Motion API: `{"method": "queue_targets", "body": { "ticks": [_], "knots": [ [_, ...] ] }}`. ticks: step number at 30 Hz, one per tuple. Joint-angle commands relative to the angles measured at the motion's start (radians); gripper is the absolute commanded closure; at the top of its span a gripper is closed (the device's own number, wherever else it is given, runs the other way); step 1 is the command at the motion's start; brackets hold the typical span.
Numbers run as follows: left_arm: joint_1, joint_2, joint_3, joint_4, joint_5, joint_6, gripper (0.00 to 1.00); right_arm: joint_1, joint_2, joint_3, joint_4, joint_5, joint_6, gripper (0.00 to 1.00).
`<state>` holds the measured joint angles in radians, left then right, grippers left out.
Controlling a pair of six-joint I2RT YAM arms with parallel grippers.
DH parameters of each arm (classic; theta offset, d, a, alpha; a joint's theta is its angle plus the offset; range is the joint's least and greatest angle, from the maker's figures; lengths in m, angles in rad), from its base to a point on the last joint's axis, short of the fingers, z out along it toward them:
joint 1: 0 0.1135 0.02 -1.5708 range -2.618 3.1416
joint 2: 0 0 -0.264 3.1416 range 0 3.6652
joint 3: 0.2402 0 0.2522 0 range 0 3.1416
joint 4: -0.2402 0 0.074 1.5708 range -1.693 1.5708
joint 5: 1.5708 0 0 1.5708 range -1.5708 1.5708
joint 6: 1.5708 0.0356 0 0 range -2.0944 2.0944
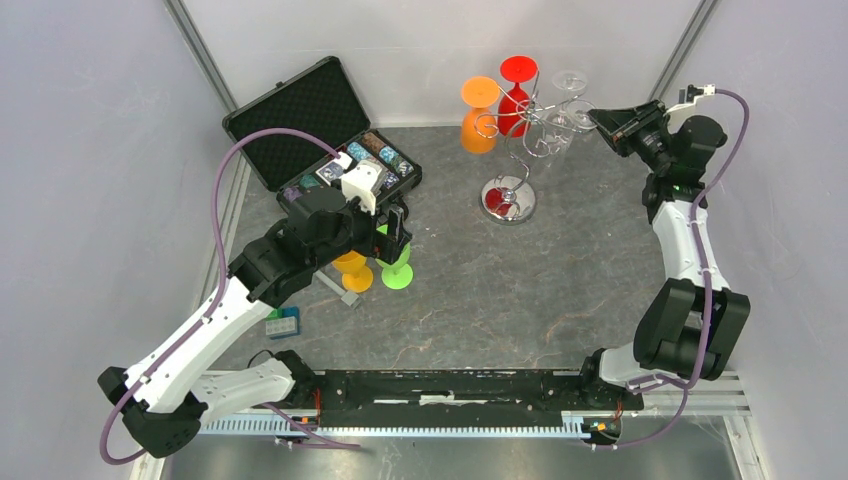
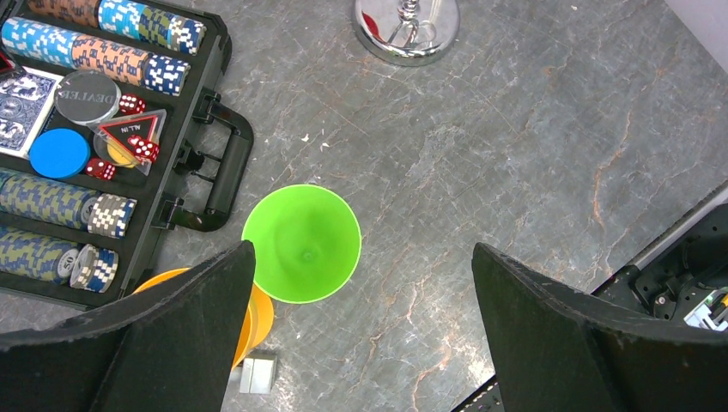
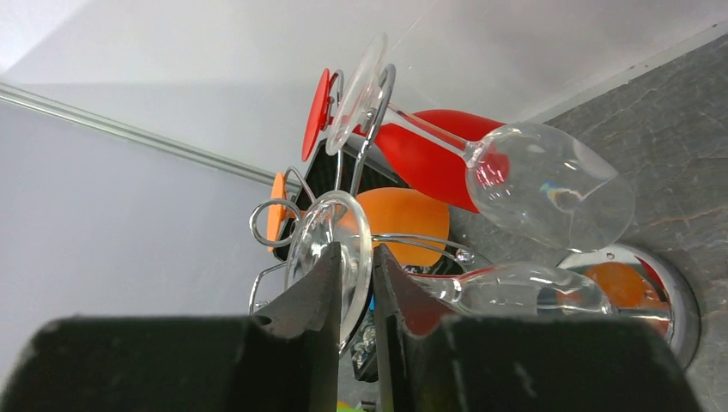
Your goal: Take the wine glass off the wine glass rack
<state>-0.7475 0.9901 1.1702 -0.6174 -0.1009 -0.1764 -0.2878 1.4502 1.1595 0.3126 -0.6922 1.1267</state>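
Right claw (image 3: 354, 260) nips the wine glass (image 3: 319, 225) — grey marbled table (image 1: 500, 290), white walls (image 1: 90, 150).

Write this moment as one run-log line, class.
right gripper: shut on clear wine glass foot | glass: hanging on wine glass rack | left gripper: open over green glass | step: lift-off not yet done

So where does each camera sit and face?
Top external: above and behind, looking down on the table; left arm, right arm show.
Left wrist: looks down at a green glass past the open left tool.
Right wrist: faces the wine glass rack; right tool pinches a clear wine glass.
Shared: the rack's shiny base, all three.
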Motion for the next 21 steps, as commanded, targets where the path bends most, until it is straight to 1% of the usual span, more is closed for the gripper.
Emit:
{"method": "queue_targets", "body": {
  "ticks": [1, 3, 8, 12, 21],
  "knots": [
    [0.000, -0.011, -0.007, 0.043, -0.004, 0.035, 0.00, 0.004, -0.009, 0.055, -0.065, 0.036, -0.059, 0.82],
    [0.000, -0.010, -0.007, 0.042, -0.002, 0.035, 0.00, 0.004, -0.010, 0.066, -0.079, 0.048, -0.063, 0.86],
    [0.000, -0.015, -0.008, 0.044, -0.004, 0.037, 0.00, 0.010, -0.049, 0.070, -0.076, 0.098, -0.045, 0.92],
    [0.000, -0.013, -0.008, 0.044, -0.005, 0.037, 0.00, 0.009, -0.072, 0.092, -0.091, 0.130, -0.041, 1.00],
    [0.000, -0.016, -0.009, 0.046, -0.007, 0.040, 0.00, 0.010, -0.104, 0.091, -0.109, 0.152, -0.006, 1.00]
  ]
}}
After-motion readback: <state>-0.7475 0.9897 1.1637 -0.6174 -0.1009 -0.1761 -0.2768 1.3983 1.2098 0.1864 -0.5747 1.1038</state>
